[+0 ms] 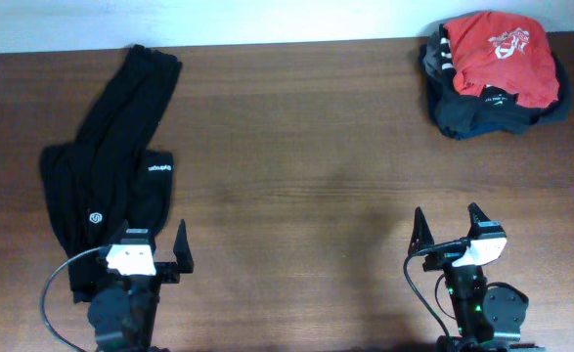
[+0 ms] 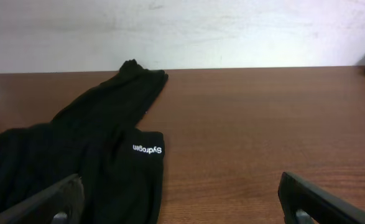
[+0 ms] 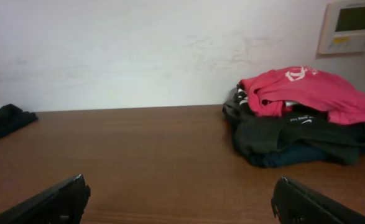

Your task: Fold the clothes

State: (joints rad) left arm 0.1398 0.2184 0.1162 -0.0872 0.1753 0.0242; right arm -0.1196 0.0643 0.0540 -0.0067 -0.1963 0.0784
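The black garment [image 1: 110,156] is seen sprawled unfolded by the left edge, so left gripper [image 1: 152,246] and right gripper [image 1: 450,230] are held released, empty.

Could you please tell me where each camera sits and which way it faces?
Overhead: above the table, looking straight down; the left arm and right arm show at the near edge.
Left wrist: low on the left arm, facing the far wall; open jaws frame the black garment.
Right wrist: likewise low, facing the wall; open jaws below the clothes pile.
Shared: overhead also shows garment and pile.
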